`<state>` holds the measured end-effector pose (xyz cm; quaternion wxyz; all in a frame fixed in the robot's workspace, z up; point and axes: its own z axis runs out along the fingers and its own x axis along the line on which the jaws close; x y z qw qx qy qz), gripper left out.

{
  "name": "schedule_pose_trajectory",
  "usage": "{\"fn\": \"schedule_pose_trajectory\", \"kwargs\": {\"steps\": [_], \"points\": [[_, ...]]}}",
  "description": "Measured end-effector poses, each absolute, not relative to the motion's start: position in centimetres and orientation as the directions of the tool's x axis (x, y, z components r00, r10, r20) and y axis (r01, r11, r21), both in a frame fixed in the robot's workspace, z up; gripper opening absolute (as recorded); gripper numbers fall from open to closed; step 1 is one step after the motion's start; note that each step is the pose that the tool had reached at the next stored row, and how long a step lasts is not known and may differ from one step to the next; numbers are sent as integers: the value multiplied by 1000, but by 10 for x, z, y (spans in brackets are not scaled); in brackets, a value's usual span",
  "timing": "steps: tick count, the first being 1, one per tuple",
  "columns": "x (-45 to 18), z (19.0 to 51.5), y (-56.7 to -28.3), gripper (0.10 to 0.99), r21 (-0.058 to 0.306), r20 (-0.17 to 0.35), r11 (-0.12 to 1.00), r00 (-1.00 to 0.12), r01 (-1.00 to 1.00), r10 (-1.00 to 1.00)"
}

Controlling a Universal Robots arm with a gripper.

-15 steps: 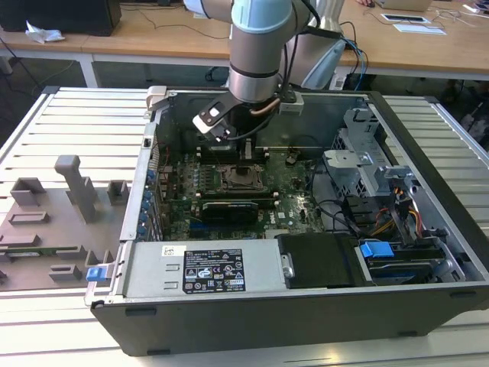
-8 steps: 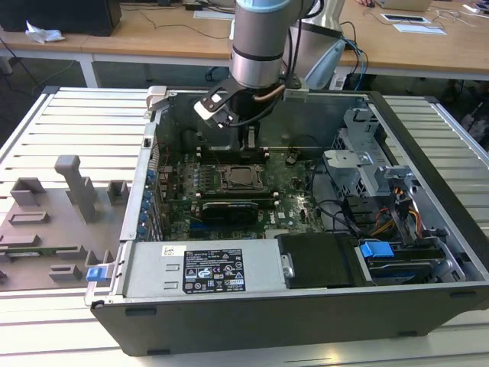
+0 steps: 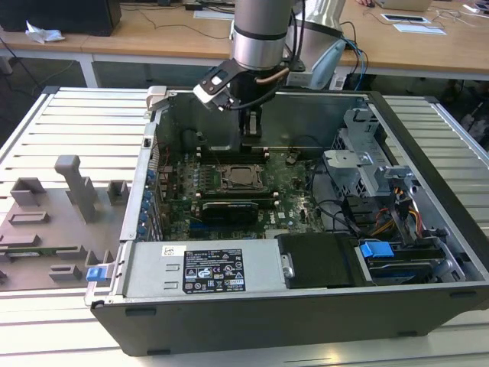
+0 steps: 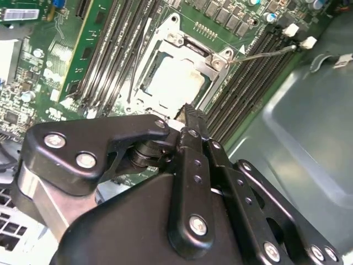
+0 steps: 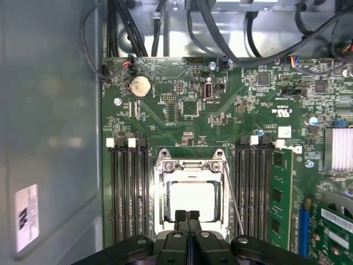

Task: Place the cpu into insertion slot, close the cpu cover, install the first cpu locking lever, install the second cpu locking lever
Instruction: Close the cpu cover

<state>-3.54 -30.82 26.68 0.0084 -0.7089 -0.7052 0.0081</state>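
Dull silver-grey square cpu [image 5: 190, 200] lay seated in the dark, silver-rimmed insertion slot [image 5: 164, 204], with the thin silver metal cpu cover [image 5: 190, 164] folded flat over it, apparently to retain it. The black jaws, pressed together and empty, hung just above the slot's edge, beside a thin wire locking lever [image 5: 234, 201] that looked unlatched.

In the exterior view the silver-grey robot arm [image 3: 260, 34] is cut by the picture's edge at 12 o'clock. The black 2-finger gripper [image 3: 252, 131], at 12 o'clock of the square silver-rimmed insertion slot [image 3: 226, 174], is small there but shows its fingertips. In both wrist views the gripper's black links hide the nearest edge of the thin silver metal cpu cover [image 5: 190, 164], and the flat square cpu [image 5: 191, 199] glares white, its surface unreadable. In the first wrist view a thin silver wire lever [image 5: 233, 196] ends behind the links, and the white label [image 5: 26, 218] on the grey case wall is blurred.
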Motion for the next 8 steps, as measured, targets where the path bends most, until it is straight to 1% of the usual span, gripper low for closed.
{"fn": "schedule_pose_trajectory", "kwargs": {"steps": [6,8], "points": [[-35,285,-308,102,-23,0,-5,5,1000,1000],[-35,286,-308,102,-23,1,-5,5,1000,1000]]}}
